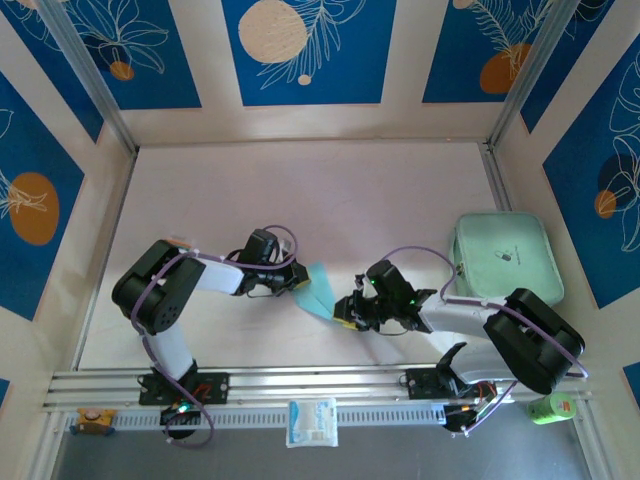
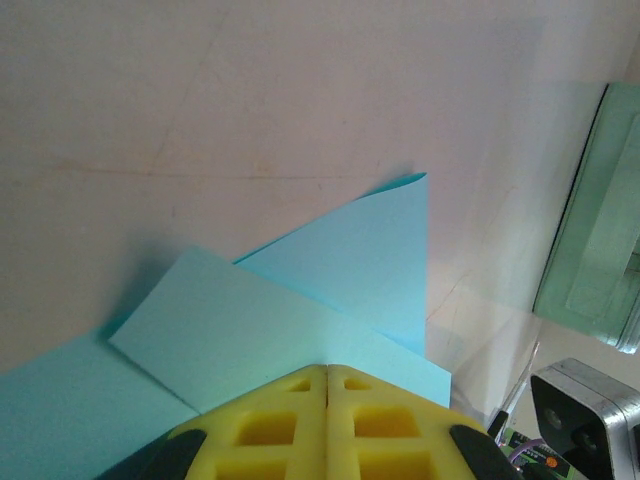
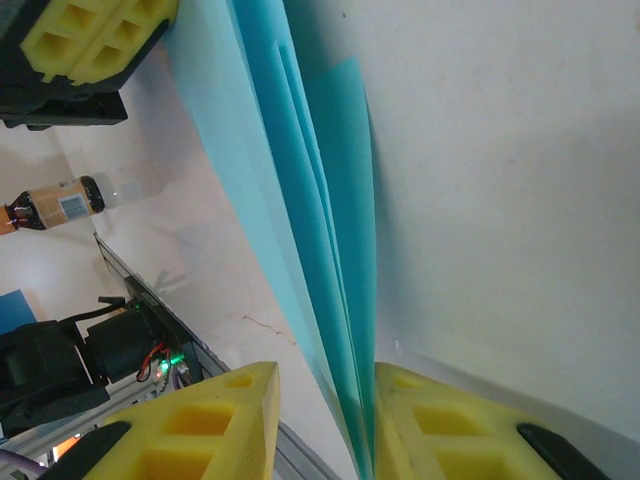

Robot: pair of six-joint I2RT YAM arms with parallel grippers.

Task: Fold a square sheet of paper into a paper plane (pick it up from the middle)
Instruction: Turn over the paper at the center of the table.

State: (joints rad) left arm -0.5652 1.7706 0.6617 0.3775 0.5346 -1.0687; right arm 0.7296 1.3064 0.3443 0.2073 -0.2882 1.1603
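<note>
Between my two grippers sits the paper sheet [image 1: 318,290], light blue, plain and unmarked, already creased into several layers. From above it reads as a short slanted strip, lifted off the table [image 1: 330,190] rather than lying flat. Through my left wrist camera, one flap with straight, crisp edges lies across another, and behind it a second flap rises to a point whose top edge curls over slightly. Through my right wrist camera I see the same paper edge-on: three or four thin layers standing upright and fanning a little apart toward their far end.

My left gripper [image 2: 327,400] is pressed closed, its yellow pads meeting along a thin seam, and the paper runs in under the pad tips, so it is pinching the sheet at the near edge of the overlapping flaps. My right gripper [image 3: 325,420] has its yellow pads apart. The layers pass between them, close against one pad, with a clear gap to the other, so it is not clamping anything.

Beyond my right gripper, past the arm's elbow, a mint-green container [image 1: 505,255] rests on the table, well apart from the paper. Behind both grippers, on the rail between my bases, lies a small white packet [image 1: 312,422].
</note>
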